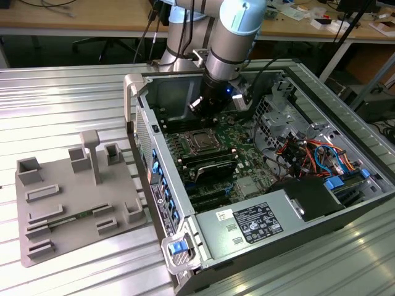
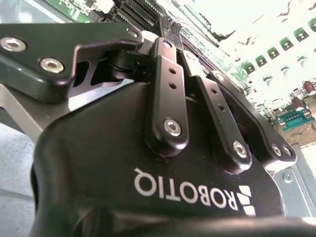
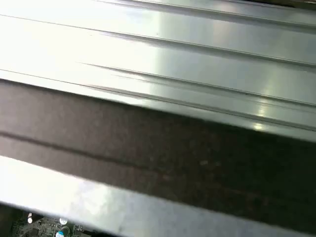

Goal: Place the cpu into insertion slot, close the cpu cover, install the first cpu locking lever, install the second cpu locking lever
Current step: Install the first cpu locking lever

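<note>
The ribbed metal counter (image 1: pixel 74 98) carried an open computer case (image 1: pixel 345 185) and, to the exterior view's left, a grey holder tray (image 1: pixel 68 203); inside the case lay the green motherboard (image 1: pixel 247 139); the arm's gripper (image 2: pixel 169 27) hung over its far part, jaws drawn together on nothing visible; the insertion slot (image 1: pixel 200 140) sat just below, its cpu cover (image 1: pixel 213 145) lying flat.

- Exterior view is looking down obliquely from above at the open computer case (image 1: pixel 259 185).
- Second wrist view is sitting close behind the gripper (image 2: pixel 170 27), facing the green motherboard (image 2: pixel 79 7).
- First wrist view is grazing the case wall (image 3: pixel 158 148), sharing that board (image 3: pixel 44 228).
</note>
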Robot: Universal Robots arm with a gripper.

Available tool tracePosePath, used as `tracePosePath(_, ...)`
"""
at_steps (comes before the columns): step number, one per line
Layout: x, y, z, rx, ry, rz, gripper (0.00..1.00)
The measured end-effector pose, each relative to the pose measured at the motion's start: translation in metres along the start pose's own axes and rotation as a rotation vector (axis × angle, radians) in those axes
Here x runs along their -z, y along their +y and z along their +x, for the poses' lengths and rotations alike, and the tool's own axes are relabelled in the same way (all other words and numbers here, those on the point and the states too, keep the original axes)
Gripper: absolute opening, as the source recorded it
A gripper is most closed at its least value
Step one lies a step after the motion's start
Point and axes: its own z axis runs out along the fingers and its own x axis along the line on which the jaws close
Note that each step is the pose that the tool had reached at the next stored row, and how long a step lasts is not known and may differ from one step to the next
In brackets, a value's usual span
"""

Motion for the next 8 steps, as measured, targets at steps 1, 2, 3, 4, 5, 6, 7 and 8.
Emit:
tracePosePath(1,0.0003,-0.0013,0.0003,0.000,0.0003,0.0003,0.11)
tracePosePath(2,0.0004,-0.0027,0.0006,0.000,0.0002,0.0002,0.11)
tracePosePath(3,0.0006,-0.0051,0.0011,0.000,0.0003,0.0003,0.11)
tracePosePath(4,0.0009,-0.0078,0.0017,0.000,0.0003,0.0003,0.11)
tracePosePath(5,0.0010,-0.0101,0.0022,0.000,0.0002,0.0003,0.11)
tracePosePath(6,0.0012,-0.0120,0.0026,0.000,0.0004,0.0009,0.11)
tracePosePath(7,0.0013,-0.0134,0.0028,0.000,0.0005,0.0018,0.11)
tracePosePath(8,0.0014,-0.0142,0.0030,0.000,0.0009,0.0035,0.11)
